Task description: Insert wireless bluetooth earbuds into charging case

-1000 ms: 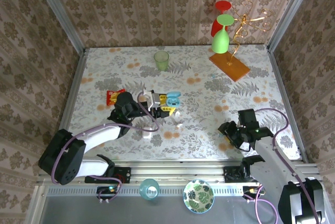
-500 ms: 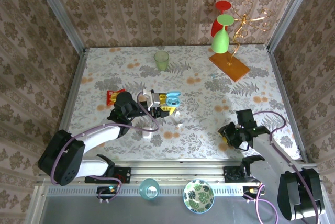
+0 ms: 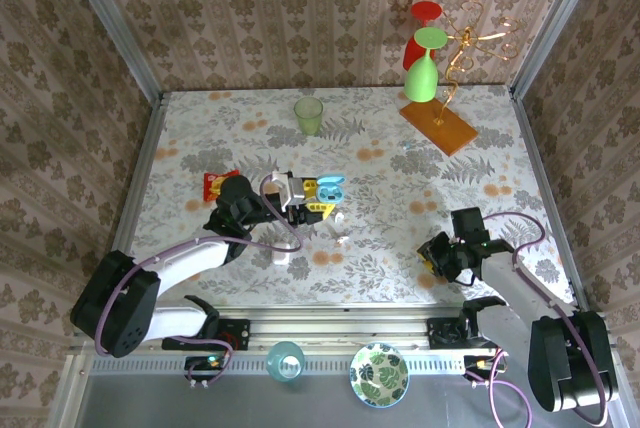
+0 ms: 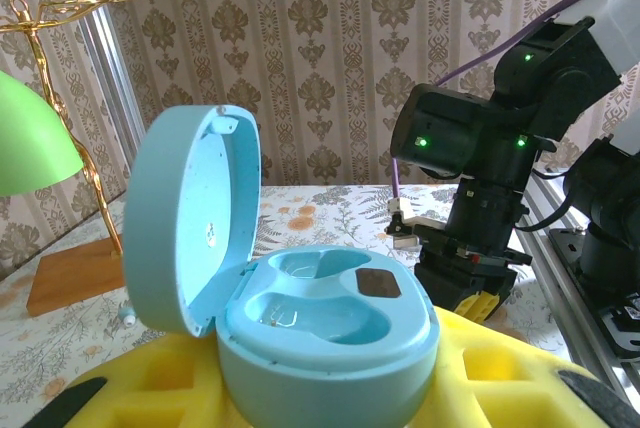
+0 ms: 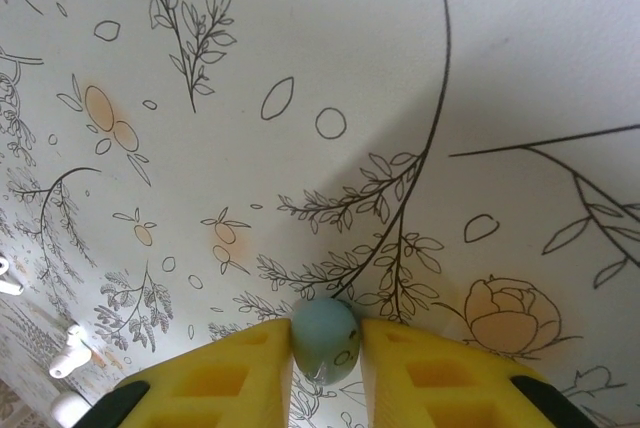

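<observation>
The charging case [image 4: 330, 323] is light blue and round, with its lid [image 4: 195, 218] swung up and both wells empty. It sits upright between the yellow fingers of my left gripper [image 4: 330, 373], which is shut on it. From above, the case [image 3: 331, 186] and left gripper [image 3: 318, 198] are at mid-table. My right gripper [image 5: 325, 353] is shut on a small light blue earbud [image 5: 325, 336], held just above the tablecloth. In the top view the right gripper [image 3: 432, 253] is at the near right, well apart from the case.
A green cup [image 3: 309, 115] stands at the back. A wooden base with a wire stand and coloured glasses [image 3: 440, 126] is at the back right. A red packet [image 3: 217, 184] lies left of the left arm. Small white pieces [image 3: 281, 257] lie near the front.
My right gripper's jaws have closed onto the blue earbud, and the right arm has shifted slightly. The left arm and the case have stayed put.
</observation>
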